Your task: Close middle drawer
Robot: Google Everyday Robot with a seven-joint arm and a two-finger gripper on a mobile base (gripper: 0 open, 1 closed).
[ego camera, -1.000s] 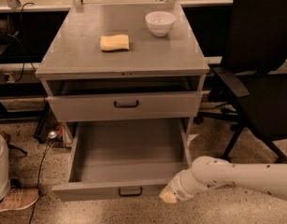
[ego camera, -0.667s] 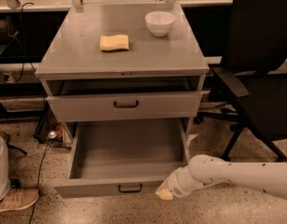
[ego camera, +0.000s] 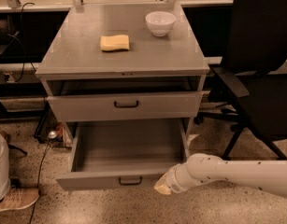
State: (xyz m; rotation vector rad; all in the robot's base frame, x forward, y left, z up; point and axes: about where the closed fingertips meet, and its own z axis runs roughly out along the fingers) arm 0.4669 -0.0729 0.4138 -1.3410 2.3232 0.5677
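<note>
The middle drawer [ego camera: 126,146] is the grey tray pulled far out at the bottom of the grey cabinet [ego camera: 124,59]. Its low front panel [ego camera: 87,182] carries a small dark centre handle [ego camera: 130,181]. Its tray looks empty. My gripper [ego camera: 163,186] is at the end of the white arm [ego camera: 236,171], which comes in from the right. It sits low near the floor, against the right end of the drawer's front panel.
A taller drawer front [ego camera: 124,105] with a dark handle sits above, nearly closed. A yellow sponge [ego camera: 115,43] and a white bowl [ego camera: 160,22] rest on the cabinet top. A black office chair [ego camera: 260,69] stands right. A shoe [ego camera: 14,199] and a cable [ego camera: 42,167] are left.
My gripper has moved a little left and away from the camera along the drawer's front. The drawer front has shifted slightly inward toward the cabinet.
</note>
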